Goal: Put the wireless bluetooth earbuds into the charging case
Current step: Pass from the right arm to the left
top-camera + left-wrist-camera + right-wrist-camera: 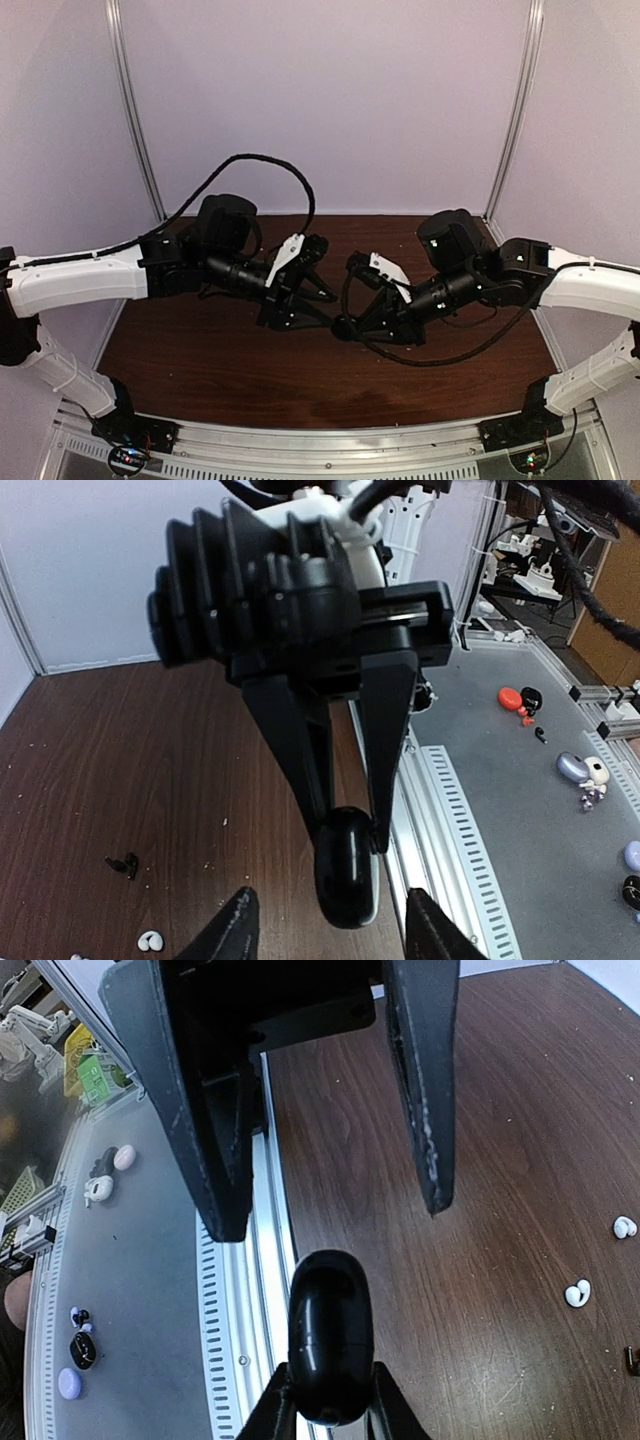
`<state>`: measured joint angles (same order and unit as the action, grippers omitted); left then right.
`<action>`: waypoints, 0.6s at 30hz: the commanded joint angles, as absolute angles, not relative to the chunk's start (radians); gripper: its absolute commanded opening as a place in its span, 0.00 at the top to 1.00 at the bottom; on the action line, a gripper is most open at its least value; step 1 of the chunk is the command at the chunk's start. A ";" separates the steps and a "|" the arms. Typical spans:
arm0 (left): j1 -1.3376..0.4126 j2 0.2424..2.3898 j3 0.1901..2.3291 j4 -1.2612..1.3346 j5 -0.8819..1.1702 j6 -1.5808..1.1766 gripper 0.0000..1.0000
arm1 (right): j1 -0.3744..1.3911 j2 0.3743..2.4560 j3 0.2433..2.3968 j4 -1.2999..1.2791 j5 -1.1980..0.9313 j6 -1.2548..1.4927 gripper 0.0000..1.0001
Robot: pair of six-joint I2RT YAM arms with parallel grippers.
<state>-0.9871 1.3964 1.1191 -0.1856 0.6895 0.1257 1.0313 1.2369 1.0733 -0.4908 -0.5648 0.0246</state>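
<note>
Two robot arms reach inward from either side and meet nose to nose above the middle of a dark brown wooden desk (500, 1160).

The right hand (350, 840) is clenched on a black charging case (330, 1330), a glossy, rounded, pebble-like shell pinched between its two fingers and held up off the desk. The case's lid is closed.

The left hand (331, 1222) points straight at the case. It is released: its two long black fingers stand apart with nothing between them, and their tips are just short of the case, one on each side, not touching it.

The earbuds lie loose on the desk, well apart from the case. Two white earbuds (578, 1293), small and bean-shaped, rest near each other on the wood. A small black piece (123, 863) of irregular shape lies a little way from them, also on the bare wood.

A ribbed metal rail (265, 1290) runs along the desk's near edge. Pale walls close in the desk on three sides.
</note>
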 commanded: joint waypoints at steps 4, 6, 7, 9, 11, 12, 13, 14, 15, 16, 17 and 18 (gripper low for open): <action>-0.991 1.431 1.160 -0.178 0.777 0.147 0.51 | 1.046 1.264 1.131 -0.505 -0.592 -0.013 0.85; -0.994 1.440 1.165 -0.182 0.775 0.152 0.51 | 1.047 1.272 1.139 -0.509 -0.594 -0.020 0.85; -0.996 1.444 1.168 -0.185 0.773 0.155 0.52 | 1.049 1.275 1.143 -0.511 -0.594 -0.023 0.85; -0.997 1.450 1.172 -0.187 0.770 0.156 0.53 | 1.051 1.280 1.149 -0.519 -0.594 -0.027 0.85; -0.999 1.459 1.177 -0.187 0.773 0.155 0.54 | 1.053 1.284 1.155 -0.524 -0.592 -0.030 0.85; -1.000 1.463 1.181 -0.190 0.773 0.156 0.56 | 1.054 1.285 1.157 -0.526 -0.592 -0.030 0.85; -1.001 1.467 1.184 -0.191 0.773 0.156 0.58 | 1.054 1.286 1.159 -0.528 -0.591 -0.033 0.84; -1.003 1.470 1.184 -0.191 0.774 0.156 0.61 | 1.054 1.287 1.162 -0.531 -0.590 -0.034 0.84; -1.003 1.472 1.184 -0.191 0.772 0.156 0.64 | 1.054 1.287 1.163 -0.533 -0.589 -0.036 0.84; -1.003 1.472 1.184 -0.192 0.772 0.157 0.66 | 1.054 1.287 1.164 -0.534 -0.588 -0.037 0.84; -1.003 1.474 1.183 -0.193 0.770 0.158 0.68 | 1.054 1.287 1.165 -0.534 -0.585 -0.037 0.84; -1.003 1.475 1.184 -0.194 0.769 0.159 0.68 | 1.054 1.286 1.166 -0.533 -0.583 -0.035 0.84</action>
<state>-0.9974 1.4620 1.1564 -0.2043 0.7547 0.1459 1.0481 1.2858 1.1275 -0.5293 -0.5823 -0.0231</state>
